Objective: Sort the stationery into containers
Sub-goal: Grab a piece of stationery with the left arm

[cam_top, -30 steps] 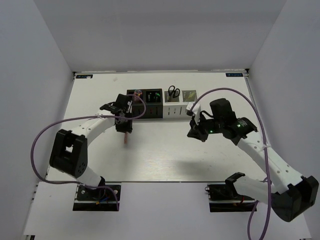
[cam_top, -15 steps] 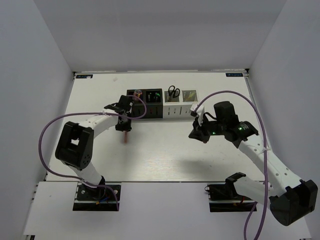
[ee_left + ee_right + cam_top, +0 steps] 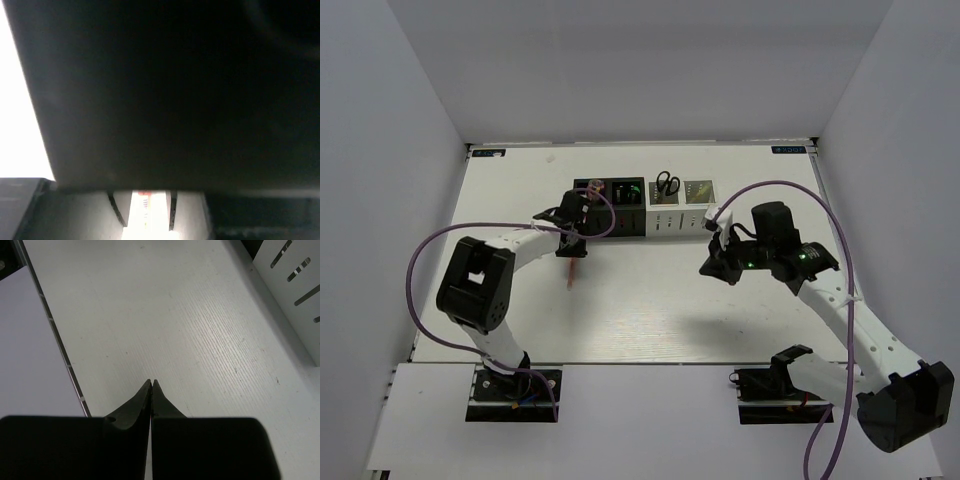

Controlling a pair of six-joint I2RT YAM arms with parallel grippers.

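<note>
Pink tube (image 3: pixel 571 278) hangs clamped in left gripper (image 3: pixel 570 254) beside the black cup (image 3: pixel 592 228).

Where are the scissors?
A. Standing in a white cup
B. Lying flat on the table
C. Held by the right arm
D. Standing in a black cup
A: the scissors stand handles up in a white cup, the third from the left in the row.
</note>
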